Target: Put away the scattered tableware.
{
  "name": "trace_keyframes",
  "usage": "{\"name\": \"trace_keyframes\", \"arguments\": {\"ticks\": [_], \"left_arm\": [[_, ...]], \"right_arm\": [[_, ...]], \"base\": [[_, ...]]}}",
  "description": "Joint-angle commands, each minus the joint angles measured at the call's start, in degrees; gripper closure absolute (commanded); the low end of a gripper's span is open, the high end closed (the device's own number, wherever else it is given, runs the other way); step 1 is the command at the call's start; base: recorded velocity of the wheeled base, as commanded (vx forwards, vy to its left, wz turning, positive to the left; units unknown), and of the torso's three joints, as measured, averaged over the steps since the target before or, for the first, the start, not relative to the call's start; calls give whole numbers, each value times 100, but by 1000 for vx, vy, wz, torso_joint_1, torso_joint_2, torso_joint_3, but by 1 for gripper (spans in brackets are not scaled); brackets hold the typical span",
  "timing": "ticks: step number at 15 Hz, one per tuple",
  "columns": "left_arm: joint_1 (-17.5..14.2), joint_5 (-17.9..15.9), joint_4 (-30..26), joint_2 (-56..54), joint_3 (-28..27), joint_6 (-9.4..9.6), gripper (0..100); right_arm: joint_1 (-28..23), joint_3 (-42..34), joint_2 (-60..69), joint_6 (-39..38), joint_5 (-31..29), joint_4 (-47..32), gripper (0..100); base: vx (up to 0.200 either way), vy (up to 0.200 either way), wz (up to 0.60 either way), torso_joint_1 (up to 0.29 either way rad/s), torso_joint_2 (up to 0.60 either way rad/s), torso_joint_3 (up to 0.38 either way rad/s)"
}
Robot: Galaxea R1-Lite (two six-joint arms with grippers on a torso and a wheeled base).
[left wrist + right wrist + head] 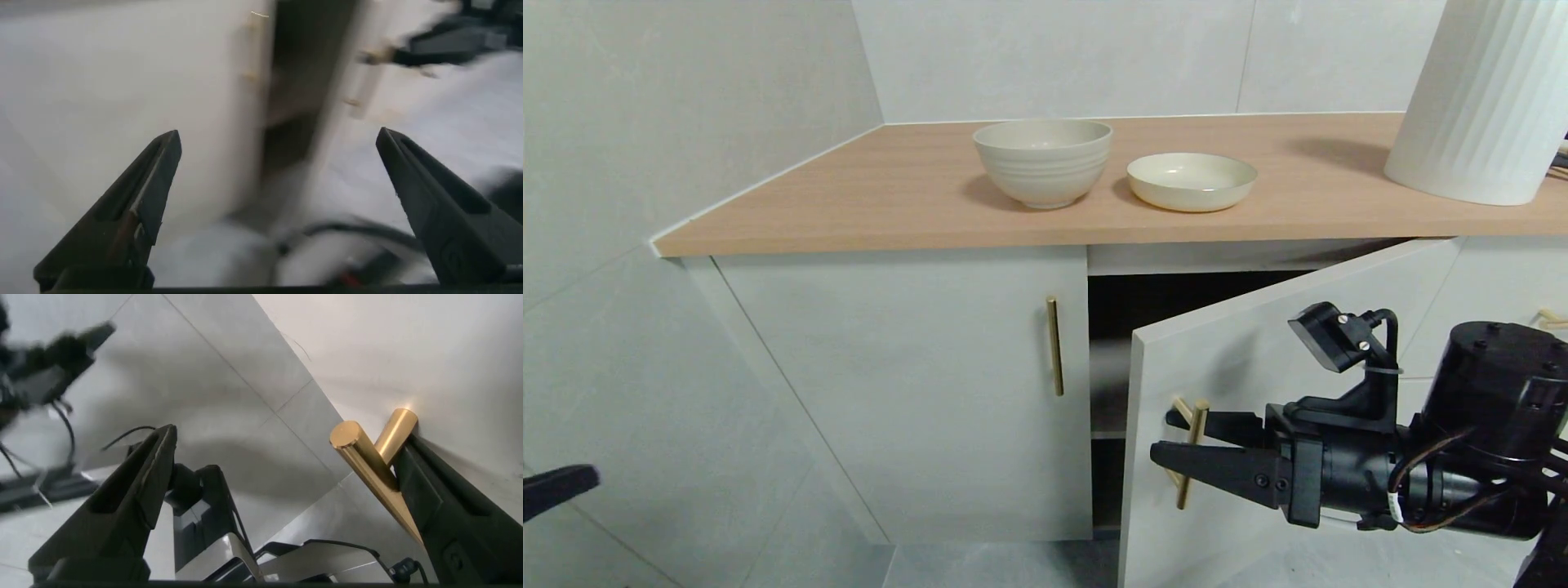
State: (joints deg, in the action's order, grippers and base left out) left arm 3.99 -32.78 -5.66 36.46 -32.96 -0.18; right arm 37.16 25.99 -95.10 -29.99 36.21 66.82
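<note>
We see the bowl [1043,162] left of the shallow dish [1192,180] on the counter [849,204]. Our right gripper [1161,435] spreads wide around the door handle [1197,425], possibly touching it; the left gripper [278,137] gapes, holding nothing.

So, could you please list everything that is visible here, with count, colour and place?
deep ribbed bowl: one, beige, on the wooden countertop
shallow round dish: one, cream, right of the bowl, apart from it
tall ribbed container: one, white, right end of the countertop
closed cabinet door: one, pale grey, left, with a brass bar handle
open cabinet door: one, pale grey, right, with a brass door handle
left gripper: one, black, open, low, facing the cabinet
right gripper: one, black, open, fingers either side of the open door's handle
</note>
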Motion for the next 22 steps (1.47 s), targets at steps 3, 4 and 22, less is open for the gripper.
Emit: {"name": "trace_keyframes", "arguments": {"ticks": [3, 4, 22], "left_arm": [[1060, -501, 654, 2823, -290, 36, 0], [1210, -501, 1102, 3060, -52, 18, 0], [1992, -475, 2693, 4062, 545, -500, 100]], "right_arm": [[2, -6, 0, 2, 0, 16, 0], [2, 11, -35, 2, 0, 16, 0], [2, -15, -44, -7, 27, 16, 0]], "base": [[0, 0, 0, 0, 0, 0], [0, 0, 0, 0, 0, 0], [0, 0, 0, 0, 0, 0]]}}
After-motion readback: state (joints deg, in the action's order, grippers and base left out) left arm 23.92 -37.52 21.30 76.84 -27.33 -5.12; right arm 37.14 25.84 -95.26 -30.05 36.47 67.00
